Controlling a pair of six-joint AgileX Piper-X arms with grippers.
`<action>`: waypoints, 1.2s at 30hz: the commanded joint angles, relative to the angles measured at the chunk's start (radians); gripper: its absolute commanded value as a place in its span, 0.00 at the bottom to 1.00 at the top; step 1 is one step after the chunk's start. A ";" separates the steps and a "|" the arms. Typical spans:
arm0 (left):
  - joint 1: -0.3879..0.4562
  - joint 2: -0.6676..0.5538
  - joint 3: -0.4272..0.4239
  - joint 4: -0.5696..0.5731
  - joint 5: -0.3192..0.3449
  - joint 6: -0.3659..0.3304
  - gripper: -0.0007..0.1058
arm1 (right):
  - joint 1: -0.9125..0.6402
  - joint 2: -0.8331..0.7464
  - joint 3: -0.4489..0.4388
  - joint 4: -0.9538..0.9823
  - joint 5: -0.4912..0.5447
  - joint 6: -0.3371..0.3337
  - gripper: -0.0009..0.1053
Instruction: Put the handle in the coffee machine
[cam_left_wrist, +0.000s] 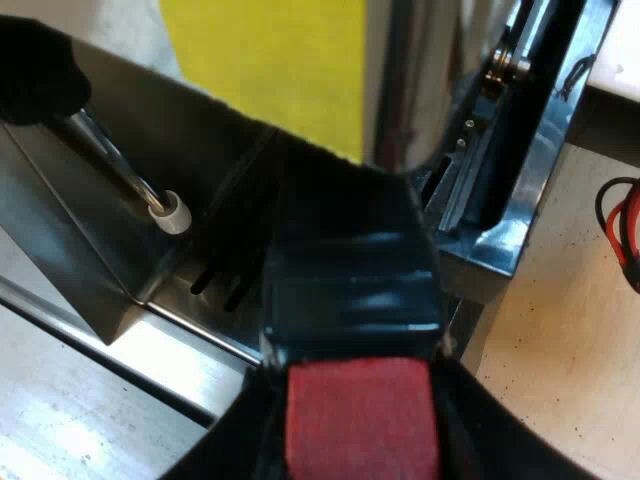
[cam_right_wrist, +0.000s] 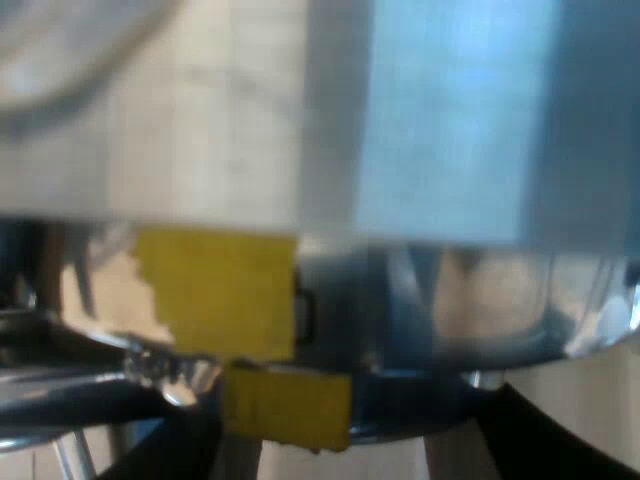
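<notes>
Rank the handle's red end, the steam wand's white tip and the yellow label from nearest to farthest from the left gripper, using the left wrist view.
1. handle's red end, clamped between the left gripper's fingers.
2. steam wand's white tip, near the drip tray.
3. yellow label, on the machine's front.

table: pale, speckled | espresso machine stands on it

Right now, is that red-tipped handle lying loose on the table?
No, the handle sits between the black fingers of the left gripper, its far end at the machine.
</notes>
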 joint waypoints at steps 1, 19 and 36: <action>-0.003 -0.014 -0.029 -0.031 0.099 -0.010 0.01 | 0.013 -0.019 -0.021 -0.070 -0.032 -0.020 0.37; -0.003 -0.014 -0.029 -0.021 0.057 -0.010 0.12 | 0.013 -0.038 -0.022 -0.135 -0.032 -0.057 0.37; -0.003 -0.014 -0.029 0.022 -0.022 -0.010 0.56 | 0.010 -0.055 -0.022 -0.135 -0.032 -0.056 0.37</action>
